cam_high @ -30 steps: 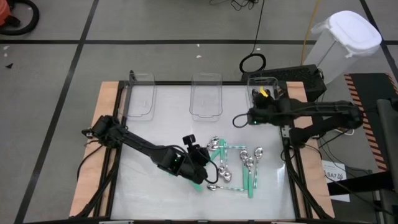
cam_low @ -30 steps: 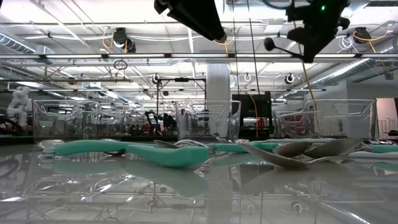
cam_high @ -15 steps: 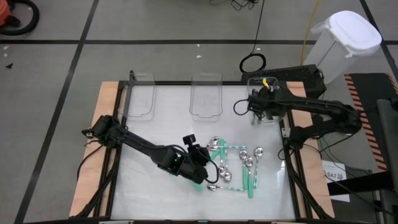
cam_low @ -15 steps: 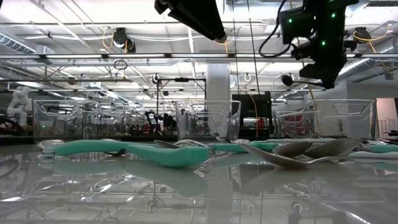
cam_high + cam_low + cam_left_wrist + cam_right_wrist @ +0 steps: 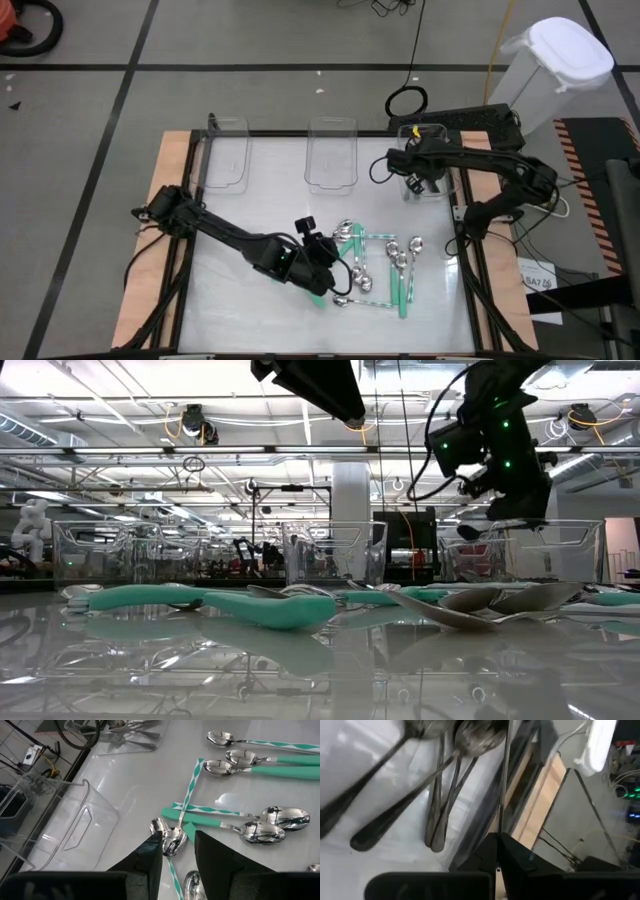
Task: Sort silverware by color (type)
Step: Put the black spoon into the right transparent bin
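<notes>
A glass-topped table seen from above holds three clear bins along its far edge. The right bin (image 5: 424,160) already contains several dark spoons (image 5: 440,795), which both wrist views show. The left bin (image 5: 226,155) and middle bin (image 5: 331,155) look empty. A cluster of teal-handled spoons (image 5: 352,248) and silver spoons (image 5: 400,255) remains unsorted mid-table, so much work is left. The right gripper (image 5: 420,172) hangs over the right bin, fingers pinched on a dark spoon (image 5: 506,770) that stands upright. The left gripper (image 5: 176,847) hovers high over the cluster, fingers apart, not yet clenched. The low view shows the spoons lying flat.
</notes>
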